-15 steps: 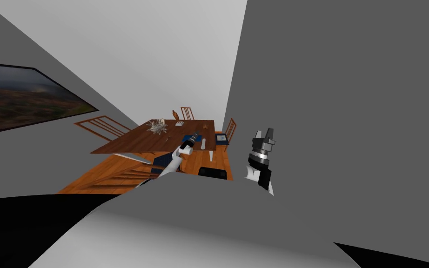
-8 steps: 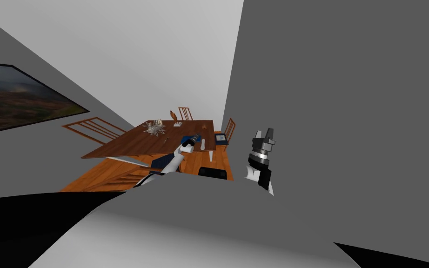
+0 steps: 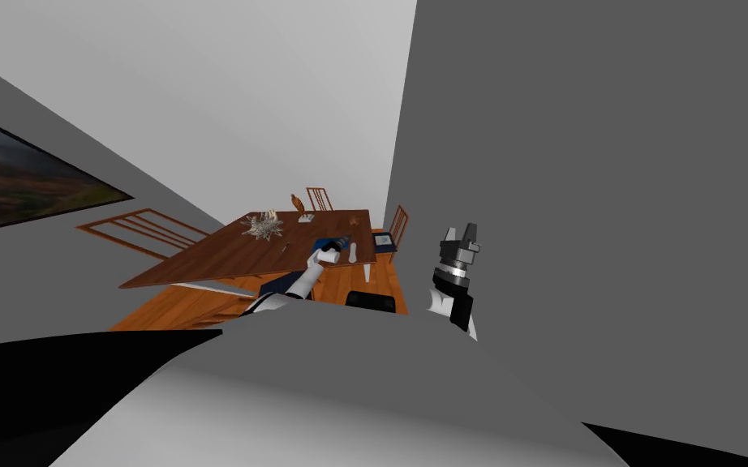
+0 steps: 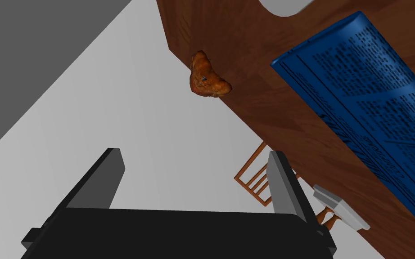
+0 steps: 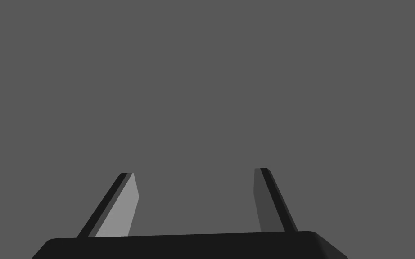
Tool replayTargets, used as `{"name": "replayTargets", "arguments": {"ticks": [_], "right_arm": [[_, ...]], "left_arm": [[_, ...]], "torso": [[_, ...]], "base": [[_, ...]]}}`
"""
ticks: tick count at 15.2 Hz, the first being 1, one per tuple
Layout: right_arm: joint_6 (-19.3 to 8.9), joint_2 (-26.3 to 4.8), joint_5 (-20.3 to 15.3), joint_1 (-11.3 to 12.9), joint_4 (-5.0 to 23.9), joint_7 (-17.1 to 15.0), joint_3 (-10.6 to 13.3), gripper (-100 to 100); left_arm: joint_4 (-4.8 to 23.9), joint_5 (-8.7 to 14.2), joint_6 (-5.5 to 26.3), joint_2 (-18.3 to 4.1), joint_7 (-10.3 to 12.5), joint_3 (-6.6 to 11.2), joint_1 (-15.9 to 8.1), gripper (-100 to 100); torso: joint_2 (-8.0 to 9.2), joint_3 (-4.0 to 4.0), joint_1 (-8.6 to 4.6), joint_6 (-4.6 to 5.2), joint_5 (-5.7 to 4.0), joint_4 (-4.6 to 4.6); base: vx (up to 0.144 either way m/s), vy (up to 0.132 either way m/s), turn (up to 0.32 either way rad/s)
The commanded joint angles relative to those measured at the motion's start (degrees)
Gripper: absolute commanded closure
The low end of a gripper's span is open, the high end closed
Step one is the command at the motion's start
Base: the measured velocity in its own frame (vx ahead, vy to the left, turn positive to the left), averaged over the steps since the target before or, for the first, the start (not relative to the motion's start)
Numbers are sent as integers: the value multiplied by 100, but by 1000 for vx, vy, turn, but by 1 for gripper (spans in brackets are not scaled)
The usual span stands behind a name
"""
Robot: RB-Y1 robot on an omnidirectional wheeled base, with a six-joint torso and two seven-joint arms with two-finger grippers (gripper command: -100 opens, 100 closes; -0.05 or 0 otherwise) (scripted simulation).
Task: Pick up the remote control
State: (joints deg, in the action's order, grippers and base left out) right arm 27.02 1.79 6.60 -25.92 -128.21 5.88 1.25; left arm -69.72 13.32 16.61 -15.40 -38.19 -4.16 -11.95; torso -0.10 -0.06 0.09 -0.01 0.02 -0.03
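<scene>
A white, long remote control [image 3: 354, 253] lies on the brown wooden table [image 3: 226, 255], between a blue book [image 3: 325, 243] and the table's right edge. My left gripper [image 3: 340, 241] hovers over the book, just left of the remote. In the left wrist view the gripper [image 4: 195, 153] is open and empty. The blue book [image 4: 364, 103] lies beside it, and a pale rounded end of the remote [image 4: 287, 5] peeks in near the table's edge. My right gripper [image 3: 466, 231] is raised by the dark grey wall, and in its wrist view it [image 5: 194, 172] is open and empty.
A brown croissant-like thing [image 4: 209, 81], a small white object [image 4: 341, 211] and a spiky ornament [image 3: 263, 225] stand on the table. Wooden chairs [image 3: 141, 231] [image 3: 399, 227] ring it. A dark grey wall [image 3: 608, 203] rises close on the right, and a framed picture [image 3: 23, 182] hangs left.
My head view has shifted: the table's left side, the left chair and the framed picture slid leftward. Both grippers stay open, with the left one still over the book.
</scene>
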Motion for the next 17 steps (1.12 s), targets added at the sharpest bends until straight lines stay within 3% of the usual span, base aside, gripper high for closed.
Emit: {"name": "replayTargets", "arguments": {"ticks": [1, 3, 4, 6, 7, 9, 10, 12, 13, 15, 16, 17], "right_arm": [[0, 0, 0, 0, 0, 0, 0, 0], [0, 0, 0, 0, 0, 0, 0, 0], [0, 0, 0, 0, 0, 0, 0, 0], [0, 0, 0, 0, 0, 0, 0, 0], [0, 0, 0, 0, 0, 0, 0, 0], [0, 0, 0, 0, 0, 0, 0, 0], [0, 0, 0, 0, 0, 0, 0, 0], [0, 0, 0, 0, 0, 0, 0, 0], [0, 0, 0, 0, 0, 0, 0, 0], [0, 0, 0, 0, 0, 0, 0, 0], [0, 0, 0, 0, 0, 0, 0, 0], [0, 0, 0, 0, 0, 0, 0, 0]], "left_arm": [[286, 50, 286, -3, -225, -16, -286, -100], [460, 50, 364, -3, -225, -16, -300, -100], [628, 95, 593, -6, -414, -30, -546, -100], [816, 95, 665, -6, -414, -30, -546, -100], [988, 138, 902, -5, -601, -44, -788, -100], [1165, 138, 960, -5, -601, -44, -788, -100], [1350, 182, 1197, -1, -783, -58, -1025, -100], [1508, 182, 1249, -1, -783, -58, -1025, -100], [1722, 224, 1463, 6, -961, -71, -1254, -100], [1842, 224, 1531, 6, -961, -71, -1254, -100], [2030, 265, 1767, 15, -1134, -84, -1477, -100], [2154, 265, 1804, 15, -1134, -84, -1477, -100]], "torso": [[0, 0, 0, 0, 0, 0], [1, 1, 3, 2, 0, 1], [1, 1, 2, 1, 1, 0], [-2, -1, 2, 3, 0, 0], [-1, 0, 1, 0, 0, 0], [-1, -1, 3, 2, 0, 0], [0, 0, 2, 0, 1, 0], [0, 0, 0, 1, 0, 0], [1, 0, -1, 0, 0, 0], [1, 1, 1, 2, 0, 1], [1, 1, 0, -1, 0, 0], [0, 1, 0, 3, 0, 1]], "base": [[5, 32, -78], [5, 34, -77], [10, 35, -110], [12, 33, -95], [10, 32, -98], [8, 37, -76], [8, 27, -97], [6, 27, -76], [2, 31, -92], [5, 32, -84], [7, 29, -100], [10, 34, -112]]}}
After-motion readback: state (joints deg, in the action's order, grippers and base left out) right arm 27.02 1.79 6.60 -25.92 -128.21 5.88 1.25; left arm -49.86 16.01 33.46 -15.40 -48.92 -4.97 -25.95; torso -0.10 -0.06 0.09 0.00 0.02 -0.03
